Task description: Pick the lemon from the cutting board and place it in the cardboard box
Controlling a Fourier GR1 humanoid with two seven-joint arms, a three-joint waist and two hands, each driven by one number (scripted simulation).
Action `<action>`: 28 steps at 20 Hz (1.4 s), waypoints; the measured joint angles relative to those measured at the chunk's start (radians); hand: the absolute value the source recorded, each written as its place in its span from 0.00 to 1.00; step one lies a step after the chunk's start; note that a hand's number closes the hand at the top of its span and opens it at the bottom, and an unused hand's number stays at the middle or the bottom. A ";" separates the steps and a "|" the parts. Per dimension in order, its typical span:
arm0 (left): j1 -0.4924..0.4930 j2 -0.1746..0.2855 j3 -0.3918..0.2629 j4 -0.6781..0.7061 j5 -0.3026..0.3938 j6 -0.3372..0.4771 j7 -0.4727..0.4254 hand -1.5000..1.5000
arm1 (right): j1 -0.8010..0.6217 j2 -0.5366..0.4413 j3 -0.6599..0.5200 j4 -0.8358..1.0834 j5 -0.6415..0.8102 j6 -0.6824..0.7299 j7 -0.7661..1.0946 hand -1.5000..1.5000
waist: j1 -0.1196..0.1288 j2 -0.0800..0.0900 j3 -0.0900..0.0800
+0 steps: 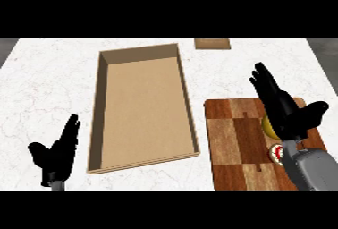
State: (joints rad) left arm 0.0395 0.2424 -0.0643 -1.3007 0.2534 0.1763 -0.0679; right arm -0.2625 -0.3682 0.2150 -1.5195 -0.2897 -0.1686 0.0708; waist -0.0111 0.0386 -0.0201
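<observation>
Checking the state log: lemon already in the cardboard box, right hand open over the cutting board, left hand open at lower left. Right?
Not quite. Head view: the lemon is on the cutting board, partly hidden under the right hand, not in the cardboard box. The rest holds, left hand included.

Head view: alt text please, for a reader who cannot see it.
The right hand, open, hangs over the lemon on the board, mostly hiding it. The box lies left of the board on the counter; the left hand rests open at lower left.
</observation>
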 measured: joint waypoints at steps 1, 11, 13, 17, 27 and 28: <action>0.154 0.053 -0.023 -0.104 -0.015 -0.011 0.073 0.50 | -0.003 -0.006 -0.016 0.001 -0.008 0.010 -0.003 0.00 | 0.021 -0.023 0.039; 0.051 0.170 -0.031 -0.222 -0.181 0.031 0.089 0.50 | -0.058 -0.095 -0.211 0.170 0.112 -0.140 -0.157 0.00 | 0.000 -0.030 0.025; 0.024 0.160 -0.044 -0.232 -0.199 0.040 0.106 0.50 | -0.030 -0.056 -0.257 0.202 0.097 -0.175 -0.234 0.00 | 0.001 -0.032 0.024; -0.014 0.123 -0.065 -0.219 -0.243 0.056 0.115 0.50 | -0.010 -0.073 -0.309 0.285 0.104 -0.131 -0.351 0.00 | 0.007 -0.035 0.022; -0.038 0.124 -0.067 -0.236 -0.263 0.054 0.156 0.50 | 0.023 -0.407 -0.155 0.274 0.311 0.112 -0.132 0.00 | 0.011 -0.041 0.017; -0.044 0.119 -0.068 -0.229 -0.266 0.057 0.157 0.50 | 0.024 -0.441 -0.134 0.264 0.320 0.159 -0.102 0.00 | 0.008 -0.041 0.017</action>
State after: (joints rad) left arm -0.0050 0.3616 -0.1318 -1.5293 -0.0129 0.2337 0.0888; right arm -0.2385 -0.8089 0.0811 -1.2551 0.0305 -0.0099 -0.0310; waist -0.0027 -0.0022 -0.0031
